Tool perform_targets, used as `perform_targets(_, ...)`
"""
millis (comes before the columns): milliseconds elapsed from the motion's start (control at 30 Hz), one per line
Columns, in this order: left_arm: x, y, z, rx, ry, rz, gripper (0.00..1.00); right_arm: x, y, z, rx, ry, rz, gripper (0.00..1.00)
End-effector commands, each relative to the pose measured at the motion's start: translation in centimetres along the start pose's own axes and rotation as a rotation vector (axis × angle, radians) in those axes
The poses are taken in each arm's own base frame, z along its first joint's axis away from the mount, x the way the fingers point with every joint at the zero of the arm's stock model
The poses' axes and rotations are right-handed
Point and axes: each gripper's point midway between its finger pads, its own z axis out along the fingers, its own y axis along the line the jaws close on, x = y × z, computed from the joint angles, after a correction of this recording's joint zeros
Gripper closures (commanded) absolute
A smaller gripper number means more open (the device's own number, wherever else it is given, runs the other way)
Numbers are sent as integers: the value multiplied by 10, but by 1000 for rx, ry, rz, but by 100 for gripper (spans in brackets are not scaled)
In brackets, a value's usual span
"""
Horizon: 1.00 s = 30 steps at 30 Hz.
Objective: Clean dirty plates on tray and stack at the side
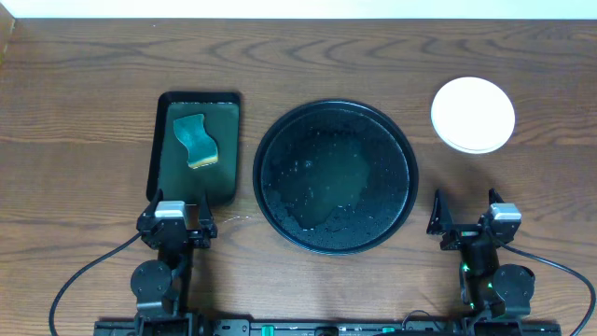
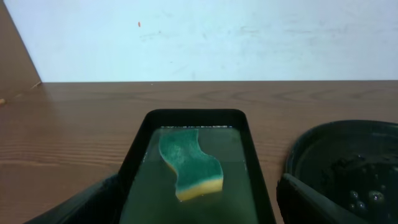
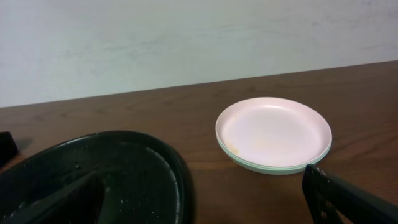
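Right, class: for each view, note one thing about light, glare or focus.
Overhead: even light, droplets glint on the wet tray, the plates look nearly washed out. Left wrist: sponge in focus, near fingers dark and blurred. Right wrist: plates take a pinkish cast, fingers soft-edged.

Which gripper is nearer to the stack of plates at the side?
Right. The right gripper is directly in front of the plates, on the same side of the round tray. The left gripper is across the round tray, at the rectangular tray with the sponge.

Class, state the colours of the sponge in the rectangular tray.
The sponge is green on top, yellow underneath; the left wrist view shows it best.
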Motion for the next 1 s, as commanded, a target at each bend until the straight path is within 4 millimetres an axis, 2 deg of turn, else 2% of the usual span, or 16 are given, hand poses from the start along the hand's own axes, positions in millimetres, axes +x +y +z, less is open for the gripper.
perform_targets(0, 16, 7, 1, -38, 47, -65, 21, 0, -4, 0, 17, -2, -17, 1)
perform_targets(100, 17, 13, 0, -75, 48, -107, 21, 0, -4, 0, 17, -2, -17, 1)
perform_targets(967, 17, 13, 0, -75, 49, -107, 21, 0, -4, 0, 17, -2, -17, 1)
